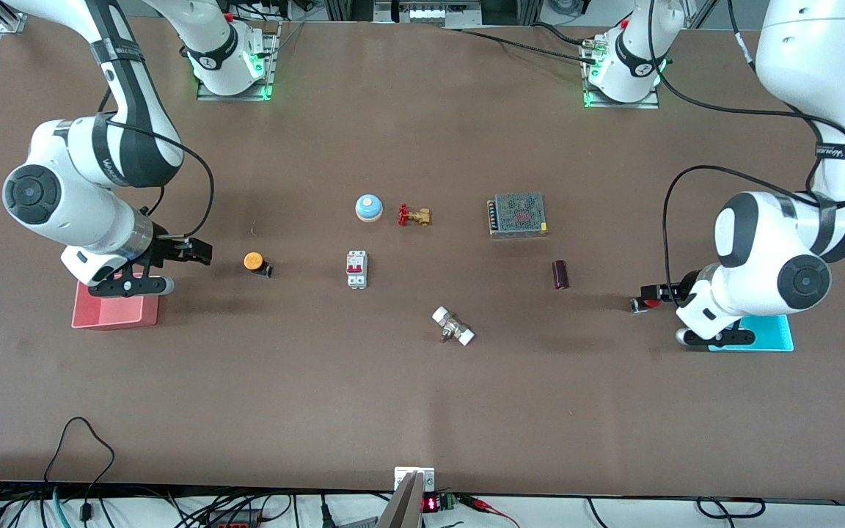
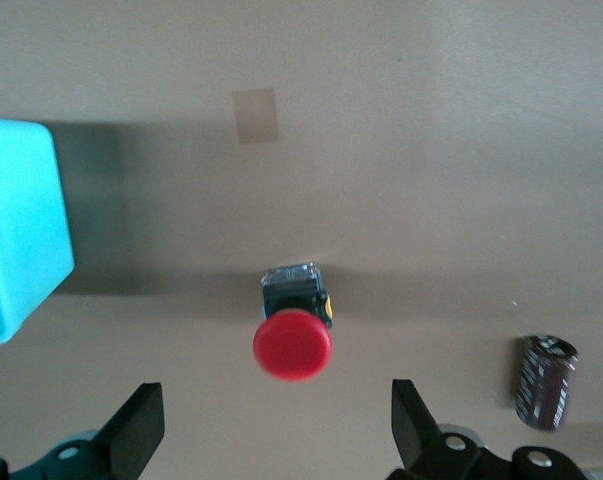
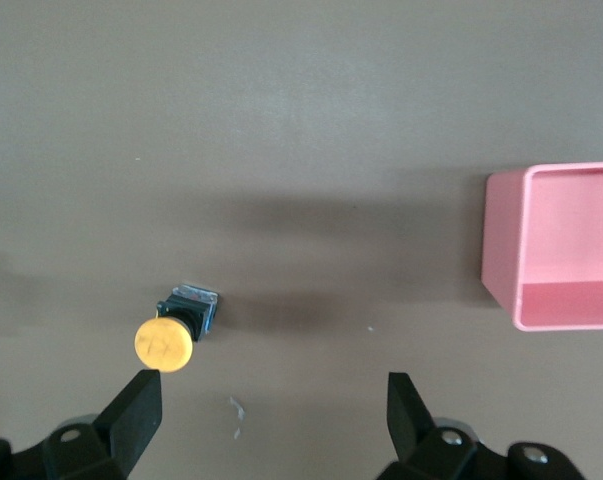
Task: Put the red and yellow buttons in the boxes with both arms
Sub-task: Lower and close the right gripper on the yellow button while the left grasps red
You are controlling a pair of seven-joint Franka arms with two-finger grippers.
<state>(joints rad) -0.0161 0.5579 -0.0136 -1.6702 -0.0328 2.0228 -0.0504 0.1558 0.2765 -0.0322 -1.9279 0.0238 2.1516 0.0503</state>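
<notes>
The red button (image 1: pixel 651 301) lies on its side on the table beside the cyan box (image 1: pixel 767 334), toward the left arm's end. My left gripper (image 1: pixel 659 295) hovers over it, open and empty. In the left wrist view the red button (image 2: pixel 293 340) lies just ahead of the gap of the left gripper (image 2: pixel 276 430), with the cyan box (image 2: pixel 16 225) to one side. The yellow button (image 1: pixel 254 262) lies near the pink box (image 1: pixel 116 314). My right gripper (image 1: pixel 199 253) hangs open and empty over the table between them. The right wrist view shows the right gripper (image 3: pixel 271 420), the yellow button (image 3: pixel 171 335) by one fingertip, and the pink box (image 3: pixel 561 245).
Mid-table stand a blue-rimmed bell (image 1: pixel 368 207), a brass valve with a red handle (image 1: pixel 414 215), a grey mesh-topped unit (image 1: pixel 517 214), a white circuit breaker (image 1: pixel 356 269), a dark cylinder (image 1: pixel 560 274) and a white-ended fitting (image 1: pixel 453 325). The cylinder (image 2: pixel 546 382) lies near the red button.
</notes>
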